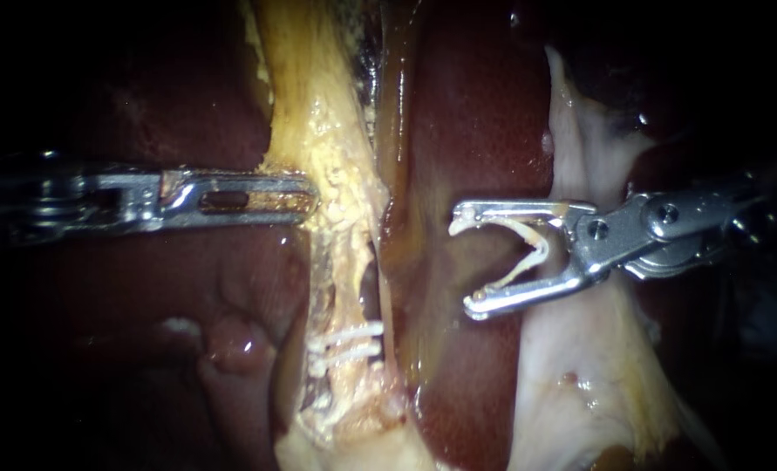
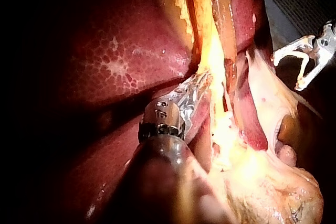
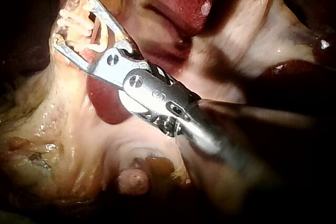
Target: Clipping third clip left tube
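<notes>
Two clips [image 1: 353, 335] on the left tube [image 1: 314, 105]. Left tool [image 1: 310, 199] pinching it, keeping it tight. Right tool [image 1: 465, 263] spread wide, holding new clip [image 1: 541, 249], ready.

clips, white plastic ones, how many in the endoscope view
3. Two white plastic clips sit side by side across the yellowish tube, below where the left instrument grips it. A third clip is held between the right instrument's jaws, off the tube. Tissue may hide more.
</notes>
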You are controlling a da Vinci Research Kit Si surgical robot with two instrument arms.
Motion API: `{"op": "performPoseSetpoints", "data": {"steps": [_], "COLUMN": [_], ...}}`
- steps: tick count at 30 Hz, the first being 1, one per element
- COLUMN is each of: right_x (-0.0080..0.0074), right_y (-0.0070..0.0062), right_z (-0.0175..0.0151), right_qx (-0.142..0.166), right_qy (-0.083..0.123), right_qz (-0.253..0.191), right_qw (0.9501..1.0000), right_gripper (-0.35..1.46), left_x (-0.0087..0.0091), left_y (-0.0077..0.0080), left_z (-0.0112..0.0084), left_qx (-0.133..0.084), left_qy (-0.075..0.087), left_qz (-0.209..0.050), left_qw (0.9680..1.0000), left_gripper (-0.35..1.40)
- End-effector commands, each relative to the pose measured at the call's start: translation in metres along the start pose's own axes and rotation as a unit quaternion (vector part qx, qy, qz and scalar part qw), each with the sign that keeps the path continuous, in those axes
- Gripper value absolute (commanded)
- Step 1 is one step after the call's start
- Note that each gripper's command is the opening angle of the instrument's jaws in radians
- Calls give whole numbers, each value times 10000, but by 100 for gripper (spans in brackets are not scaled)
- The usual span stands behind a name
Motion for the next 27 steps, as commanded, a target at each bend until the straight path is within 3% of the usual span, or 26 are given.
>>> {"op": "performPoseSetpoints", "data": {"steps": [1,6,12,17,20,27], "right_x": [-1,-13,-46,-83,-98,-122], "right_y": [-1,-10,-16,-6,3,23], "right_z": [1,12,45,79,94,114], "right_qx": [30,110,235,285,328,278], "right_qy": [5,-7,-135,-187,-218,-232], "right_qz": [-3,269,1005,1471,1678,1814], "right_qw": [10000,9996,9946,9885,9850,9827], "right_gripper": [60,60,59,59,58,57], "left_x": [-1,-16,-38,-49,-50,-46], "left_y": [0,-2,2,-2,-10,-27], "left_z": [-2,-29,-78,-103,-109,-112], "left_qx": [6,-10,-41,-39,-11,-50], "left_qy": [4,11,-243,-386,-432,-493], "left_qz": [1,-22,-92,-127,-127,-76], "left_qw": [10000,10000,9997,9992,9990,9987], "left_gripper": [-35,-35,-35,-35,-35,-35]}}
